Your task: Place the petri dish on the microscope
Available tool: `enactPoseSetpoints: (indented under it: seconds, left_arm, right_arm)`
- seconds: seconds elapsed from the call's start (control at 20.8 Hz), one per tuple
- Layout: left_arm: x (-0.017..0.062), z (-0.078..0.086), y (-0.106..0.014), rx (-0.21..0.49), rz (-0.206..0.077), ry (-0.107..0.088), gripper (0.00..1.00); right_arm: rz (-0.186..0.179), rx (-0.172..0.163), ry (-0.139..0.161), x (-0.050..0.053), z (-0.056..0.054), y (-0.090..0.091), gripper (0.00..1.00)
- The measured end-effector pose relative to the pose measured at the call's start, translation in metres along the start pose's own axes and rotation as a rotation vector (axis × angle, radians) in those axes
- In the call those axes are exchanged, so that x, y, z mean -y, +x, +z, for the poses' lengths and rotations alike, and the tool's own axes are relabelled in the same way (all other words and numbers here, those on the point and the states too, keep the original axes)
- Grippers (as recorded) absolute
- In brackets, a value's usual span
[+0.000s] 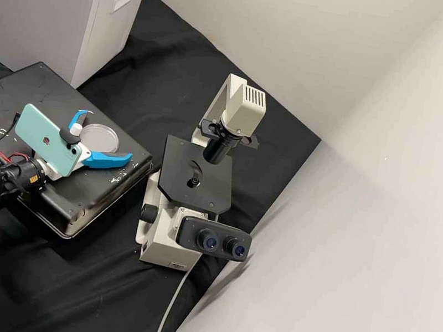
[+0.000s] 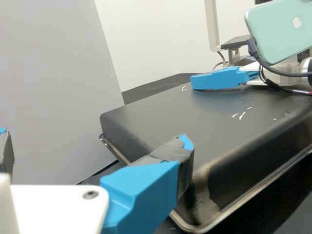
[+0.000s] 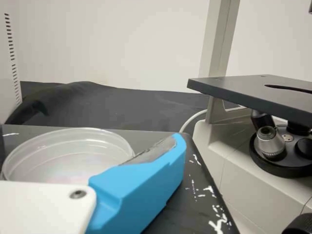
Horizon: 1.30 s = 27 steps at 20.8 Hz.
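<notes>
A clear round petri dish (image 1: 99, 137) lies on an upturned black tray (image 1: 32, 88) left of the microscope (image 1: 167, 225). My right gripper (image 1: 107, 135) is open and straddles the dish, one blue finger on each side. In the right wrist view the dish (image 3: 63, 156) sits just beside one blue finger (image 3: 146, 180). Beyond it the black microscope stage (image 3: 253, 92) stands higher than the dish, with an objective (image 3: 267, 139) under it. My left gripper (image 2: 92, 139) is open and holds nothing, low beside the tray's edge (image 2: 204, 126).
A white appliance (image 1: 62, 0) stands at the back left. A pale wall panel (image 1: 378, 241) closes off the bench just right of the microscope's eyepieces (image 1: 220, 241). A white cable (image 1: 171, 304) runs forward from the microscope over the black cloth.
</notes>
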<state>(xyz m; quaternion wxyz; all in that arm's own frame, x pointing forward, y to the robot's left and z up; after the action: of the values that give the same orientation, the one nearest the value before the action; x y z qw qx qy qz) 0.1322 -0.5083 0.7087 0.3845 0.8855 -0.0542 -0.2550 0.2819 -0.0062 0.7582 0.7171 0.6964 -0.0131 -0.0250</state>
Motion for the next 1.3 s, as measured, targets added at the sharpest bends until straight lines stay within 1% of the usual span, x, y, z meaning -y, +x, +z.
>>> enactPoseSetpoints:
  seconds: [0.53, 0.63, 0.77, 1.2, 1.3]
  left_arm:
    - [-0.0001, -0.0010, 0.0002, -0.006, 0.000, -0.001, 1.00]
    - [-0.0001, -0.0015, 0.0003, -0.009, 0.001, -0.005, 1.00]
    - [-0.0001, -0.0015, 0.0003, -0.009, 0.001, -0.005, 1.00]
    - [-0.0001, -0.0015, 0.0003, -0.009, 0.001, -0.005, 1.00]
    - [-0.0001, -0.0015, 0.0003, -0.009, 0.001, -0.009, 1.00]
  right_arm:
    - [0.001, -0.001, 0.004, -0.0004, -0.0004, -0.0001, 0.00]
    - [0.002, -0.002, 0.018, -0.0005, -0.0006, 0.0005, 0.00]
    - [0.003, 0.000, 0.026, -0.0010, -0.0002, 0.0006, 0.00]
    - [0.003, 0.000, 0.026, -0.0010, -0.0002, 0.0006, 0.00]
    - [0.006, -0.007, 0.033, -0.0041, -0.0005, -0.0001, 0.00]
